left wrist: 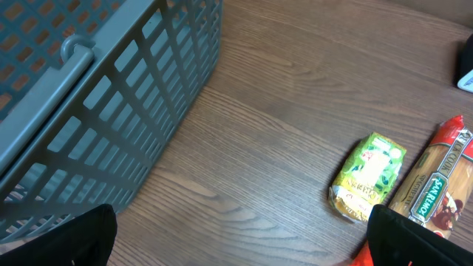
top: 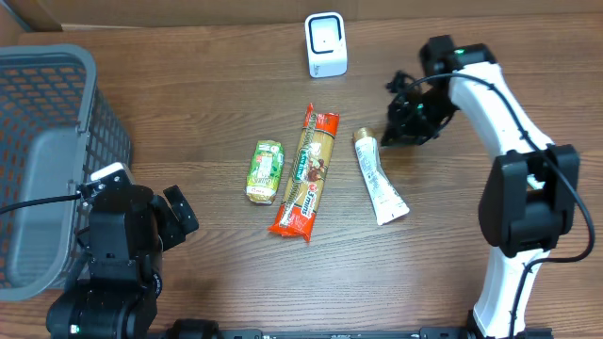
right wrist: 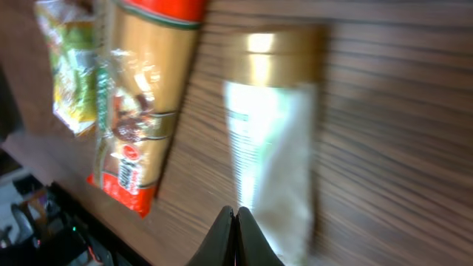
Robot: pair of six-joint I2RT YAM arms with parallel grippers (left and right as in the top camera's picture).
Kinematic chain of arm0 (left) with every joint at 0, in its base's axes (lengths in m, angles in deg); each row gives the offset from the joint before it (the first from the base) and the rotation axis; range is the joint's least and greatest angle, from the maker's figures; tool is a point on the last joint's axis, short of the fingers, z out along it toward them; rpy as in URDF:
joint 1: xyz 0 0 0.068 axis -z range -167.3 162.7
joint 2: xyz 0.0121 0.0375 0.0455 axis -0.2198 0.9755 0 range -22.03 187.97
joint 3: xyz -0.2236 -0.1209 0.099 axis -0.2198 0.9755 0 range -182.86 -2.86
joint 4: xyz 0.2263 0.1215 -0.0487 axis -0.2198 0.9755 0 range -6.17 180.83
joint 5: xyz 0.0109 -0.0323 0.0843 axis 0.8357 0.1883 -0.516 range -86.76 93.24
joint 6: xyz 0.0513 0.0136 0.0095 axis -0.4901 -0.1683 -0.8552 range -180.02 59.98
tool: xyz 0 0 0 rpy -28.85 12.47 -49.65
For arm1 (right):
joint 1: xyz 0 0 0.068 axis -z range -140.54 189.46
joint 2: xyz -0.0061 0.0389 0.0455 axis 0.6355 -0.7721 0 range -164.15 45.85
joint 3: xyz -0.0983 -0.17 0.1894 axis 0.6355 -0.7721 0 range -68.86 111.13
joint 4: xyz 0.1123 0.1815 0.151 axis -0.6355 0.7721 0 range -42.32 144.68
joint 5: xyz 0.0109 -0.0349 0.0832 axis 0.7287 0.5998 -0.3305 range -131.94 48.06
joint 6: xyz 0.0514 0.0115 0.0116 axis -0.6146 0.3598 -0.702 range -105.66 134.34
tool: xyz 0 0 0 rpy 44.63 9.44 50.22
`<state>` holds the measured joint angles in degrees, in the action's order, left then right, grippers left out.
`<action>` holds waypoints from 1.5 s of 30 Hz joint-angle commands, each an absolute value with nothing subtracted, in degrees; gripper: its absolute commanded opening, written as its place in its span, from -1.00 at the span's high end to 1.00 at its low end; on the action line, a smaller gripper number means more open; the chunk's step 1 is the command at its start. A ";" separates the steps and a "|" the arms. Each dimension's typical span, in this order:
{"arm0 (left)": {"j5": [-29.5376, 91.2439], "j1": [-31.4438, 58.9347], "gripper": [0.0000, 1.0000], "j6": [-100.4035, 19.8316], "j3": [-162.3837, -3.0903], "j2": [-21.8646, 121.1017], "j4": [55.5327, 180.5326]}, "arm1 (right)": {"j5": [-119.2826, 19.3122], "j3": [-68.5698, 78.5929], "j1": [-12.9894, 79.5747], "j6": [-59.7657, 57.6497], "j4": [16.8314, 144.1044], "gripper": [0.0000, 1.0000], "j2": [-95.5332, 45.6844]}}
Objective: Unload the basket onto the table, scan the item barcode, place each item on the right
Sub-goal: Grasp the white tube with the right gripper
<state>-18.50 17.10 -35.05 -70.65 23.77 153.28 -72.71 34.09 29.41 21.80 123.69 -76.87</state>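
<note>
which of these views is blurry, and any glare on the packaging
right wrist: motion-blurred, the gold-capped tube smeared, glare patches on the pasta pack; left wrist: crisp on the basket and green packet; overhead: sharp, evenly lit

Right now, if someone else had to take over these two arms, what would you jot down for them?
Left gripper: open, empty, beside the grey basket.
Right gripper: shut, holding nothing, close to the gold-capped tube.
Items: tube, pasta pack and green packet all lie flat on the table; the white scanner stands at the far edge.
Done: nothing is lifted or at the scanner.
Left: grip an item, likely the tube, and show its barcode to the scanner.
</note>
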 commanded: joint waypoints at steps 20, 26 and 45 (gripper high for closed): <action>-19.20 16.95 -0.99 -34.26 -70.61 23.71 153.23 | -70.17 11.65 28.63 20.10 102.77 0.88 -76.45; -19.20 16.95 -0.99 -34.26 -70.61 23.71 153.23 | -70.59 10.62 29.89 20.41 101.94 0.93 -78.20; -19.20 16.95 -0.99 -34.26 -70.61 23.71 153.23 | -63.66 28.39 32.47 29.89 118.84 -0.67 -66.31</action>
